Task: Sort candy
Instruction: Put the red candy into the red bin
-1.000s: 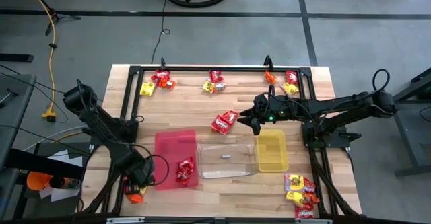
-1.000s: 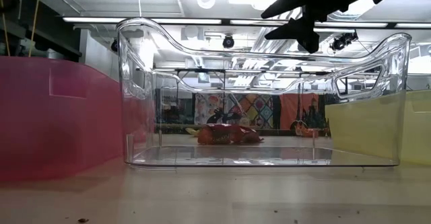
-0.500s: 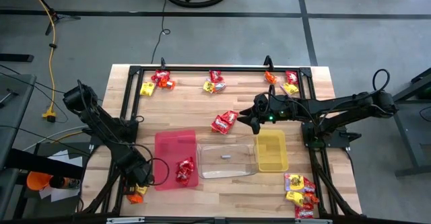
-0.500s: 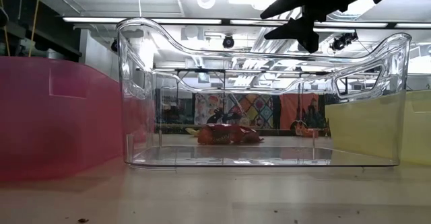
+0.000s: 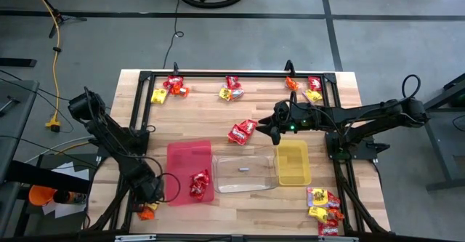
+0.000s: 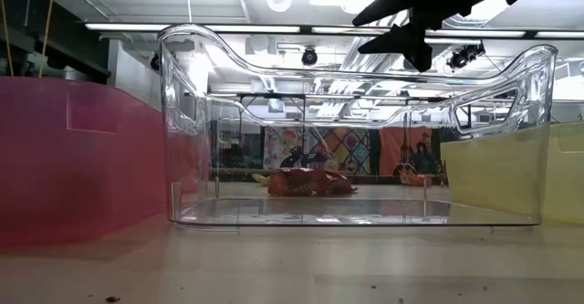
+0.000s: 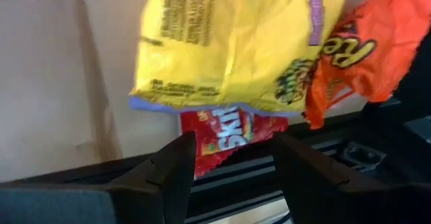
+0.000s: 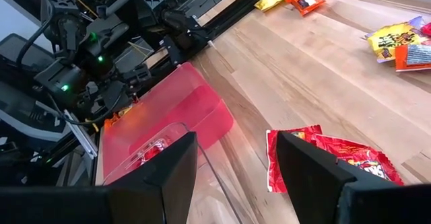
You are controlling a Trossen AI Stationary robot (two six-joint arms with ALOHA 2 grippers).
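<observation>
Three packets lie bunched right under the left tool (image 7: 229, 167) at the table's near left corner: a yellow packet (image 7: 229, 42), a red packet (image 7: 232, 136) peeking from beneath its edge, and an orange packet (image 7: 360, 52) touching it on one side. The fingers are spread and grip nothing, and the red packet sits in line with the gap between them, so the left arm is plainly the nearer one for this pile (image 5: 147, 211). From that tool the red tray (image 5: 182, 158) lies at about 2 o'clock, just beside it, with red candy (image 5: 200, 184) already inside.

Farther off, the right tool (image 5: 263, 126) hovers spread and empty over mid-table. A red heap (image 5: 242, 131) lies at its 9 o'clock, close by, and the yellow tray (image 5: 292, 162) at its 5 o'clock. More candy sits along the far edge.
</observation>
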